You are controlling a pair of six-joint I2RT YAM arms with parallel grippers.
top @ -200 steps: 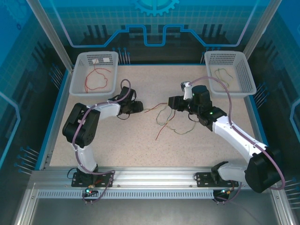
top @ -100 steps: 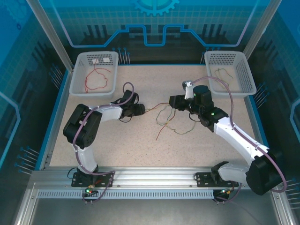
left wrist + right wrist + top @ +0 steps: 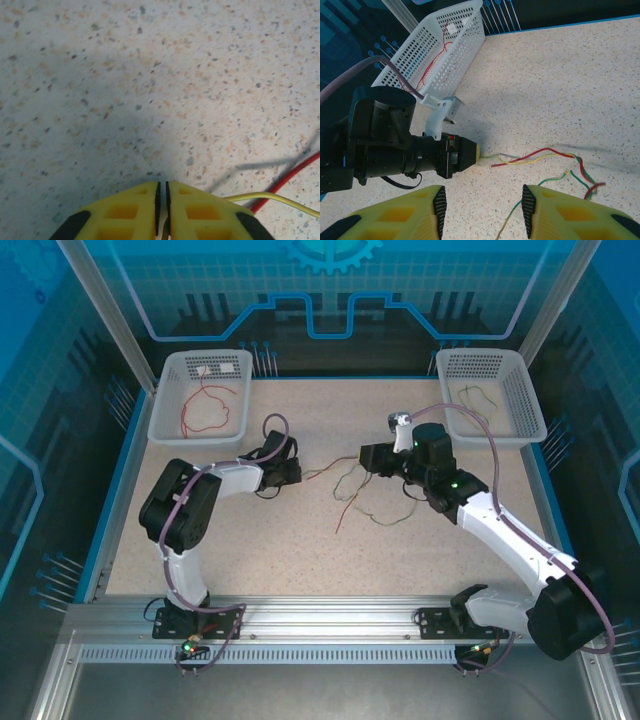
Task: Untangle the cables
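Reading this as the pull-apart step. Left gripper [image 3: 161, 186] is closed to a hairline slit. The yellow cable [image 3: 272, 198] runs in under one finger, so its end looks pinched. Red cable [image 3: 290, 177] lies just beside it on the bench [image 3: 260, 550], apparently free. Right gripper [image 3: 483, 197] is partly open above the bench and holds nothing, with a green strand [image 3: 512, 215] on the bench under the gap. Tangle [image 3: 355, 495] sits mid-bench between the grippers. Left basket [image 3: 160, 425] in the far-left corner holds red, right basket [image 3: 530, 415] in the far-right corner holds yellow-green.

Advice: confirm only yellow is in the pinch, then draw it slow and low toward the left edge. Right gripper should pin the other loops near the crossing so the knot doesn't drag. Stop if red moves too.
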